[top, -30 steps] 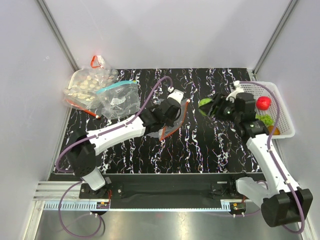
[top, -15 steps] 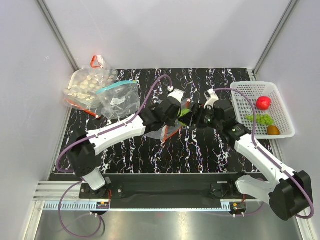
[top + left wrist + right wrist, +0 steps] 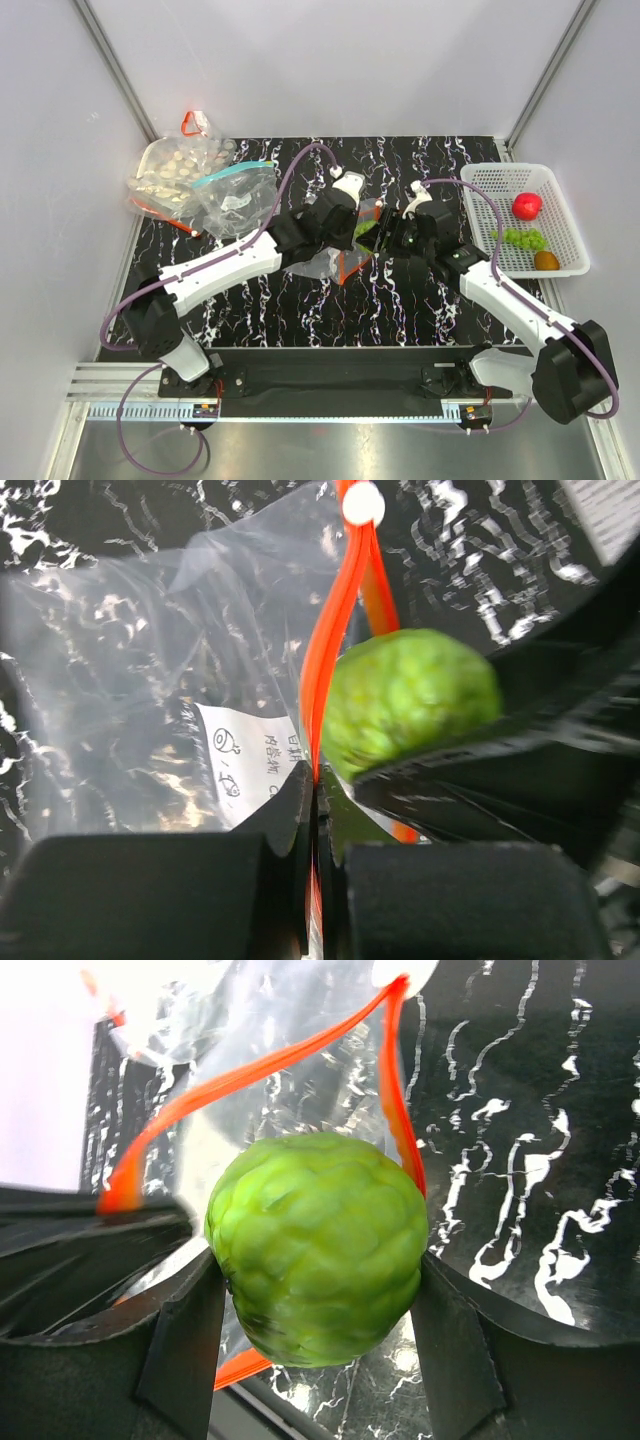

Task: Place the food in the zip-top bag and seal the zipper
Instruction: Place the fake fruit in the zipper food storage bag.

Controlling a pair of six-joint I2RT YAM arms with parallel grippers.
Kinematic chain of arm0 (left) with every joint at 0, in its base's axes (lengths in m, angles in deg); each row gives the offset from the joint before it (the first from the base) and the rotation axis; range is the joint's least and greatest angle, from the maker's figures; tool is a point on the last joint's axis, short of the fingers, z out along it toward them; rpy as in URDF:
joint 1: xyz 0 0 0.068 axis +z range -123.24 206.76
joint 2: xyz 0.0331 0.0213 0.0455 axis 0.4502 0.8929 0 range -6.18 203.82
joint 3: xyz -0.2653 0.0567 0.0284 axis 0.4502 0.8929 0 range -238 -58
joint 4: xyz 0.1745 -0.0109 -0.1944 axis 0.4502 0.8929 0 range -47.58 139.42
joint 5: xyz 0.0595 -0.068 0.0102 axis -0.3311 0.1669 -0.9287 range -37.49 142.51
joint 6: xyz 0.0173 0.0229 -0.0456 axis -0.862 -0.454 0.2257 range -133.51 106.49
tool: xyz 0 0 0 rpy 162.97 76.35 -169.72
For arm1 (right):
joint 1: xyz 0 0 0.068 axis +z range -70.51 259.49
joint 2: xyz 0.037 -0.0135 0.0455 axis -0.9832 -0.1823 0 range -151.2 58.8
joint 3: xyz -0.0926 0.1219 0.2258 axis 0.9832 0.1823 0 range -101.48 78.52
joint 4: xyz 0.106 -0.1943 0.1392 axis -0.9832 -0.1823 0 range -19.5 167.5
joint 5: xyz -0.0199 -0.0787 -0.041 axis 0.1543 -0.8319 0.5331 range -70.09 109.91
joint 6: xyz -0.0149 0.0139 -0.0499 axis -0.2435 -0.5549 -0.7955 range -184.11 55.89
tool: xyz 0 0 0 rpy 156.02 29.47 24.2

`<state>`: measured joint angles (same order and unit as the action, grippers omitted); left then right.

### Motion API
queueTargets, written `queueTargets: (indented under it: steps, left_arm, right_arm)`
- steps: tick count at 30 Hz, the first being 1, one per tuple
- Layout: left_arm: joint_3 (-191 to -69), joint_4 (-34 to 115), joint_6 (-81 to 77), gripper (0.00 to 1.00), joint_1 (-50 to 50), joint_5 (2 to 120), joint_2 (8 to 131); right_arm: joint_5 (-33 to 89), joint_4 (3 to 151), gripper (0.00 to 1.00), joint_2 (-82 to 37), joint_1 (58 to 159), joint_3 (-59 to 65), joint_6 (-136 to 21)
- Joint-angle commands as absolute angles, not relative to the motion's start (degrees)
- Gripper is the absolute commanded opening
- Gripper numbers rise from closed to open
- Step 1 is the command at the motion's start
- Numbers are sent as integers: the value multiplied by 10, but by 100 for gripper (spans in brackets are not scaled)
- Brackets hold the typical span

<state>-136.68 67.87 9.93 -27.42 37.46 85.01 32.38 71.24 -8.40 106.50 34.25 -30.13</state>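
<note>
White label (image 3: 250,765) on zip-top bag (image 3: 130,660) carries tiny, unreadable print.

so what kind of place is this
Most likely a robotics lab test cell, not a kitchen: plain white panel walls on aluminium posts, a black marbled mat, and a toy red fruit in a white basket.

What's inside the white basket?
A red fruit, a green grape bunch and a brown-orange ball sit in the basket. Anything lying beneath them is hidden.
</note>
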Motion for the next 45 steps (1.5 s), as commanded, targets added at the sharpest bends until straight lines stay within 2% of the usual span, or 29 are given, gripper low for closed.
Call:
queueTargets:
  steps: [1, 4, 5, 8, 11, 12, 15, 22, 32, 41, 45]
  left_arm:
    - [-1381, 640, 115, 0, -275, 404, 821]
    - [-1385, 633, 122, 0, -272, 434, 821]
    - [-1385, 632, 126, 0, -269, 454, 823]
    - [-1382, 624, 134, 0, -262, 478, 826]
    - [-1369, 611, 144, 0, -246, 509, 823]
    - [-1366, 601, 150, 0, -238, 517, 823]
    - [-1355, 593, 155, 0, -231, 522, 819]
    - [-1350, 590, 156, 0, -230, 522, 821]
    - [-1380, 627, 149, 0, -228, 511, 819]
    - [-1409, 674, 120, 0, -209, 456, 816]
    - [-1393, 664, 120, 0, -200, 450, 814]
  right_arm:
    - [292, 721, 34, -91, 1071, 341, -298]
    - [294, 728, 38, -97, 1074, 335, -298]
    - [295, 728, 45, -96, 1074, 331, -298]
    - [294, 728, 52, -91, 1075, 326, -304]
    - [295, 733, 64, -77, 1075, 336, -306]
    - [296, 731, 74, -70, 1075, 338, -307]
    - [298, 718, 90, -60, 1076, 340, -314]
    - [298, 699, 88, -31, 1076, 338, -317]
    - [166, 563, 65, 9, 1074, 286, -334]
    - [150, 531, 67, -19, 1072, 213, -365]
    - [142, 498, 67, -17, 1038, 171, -383]
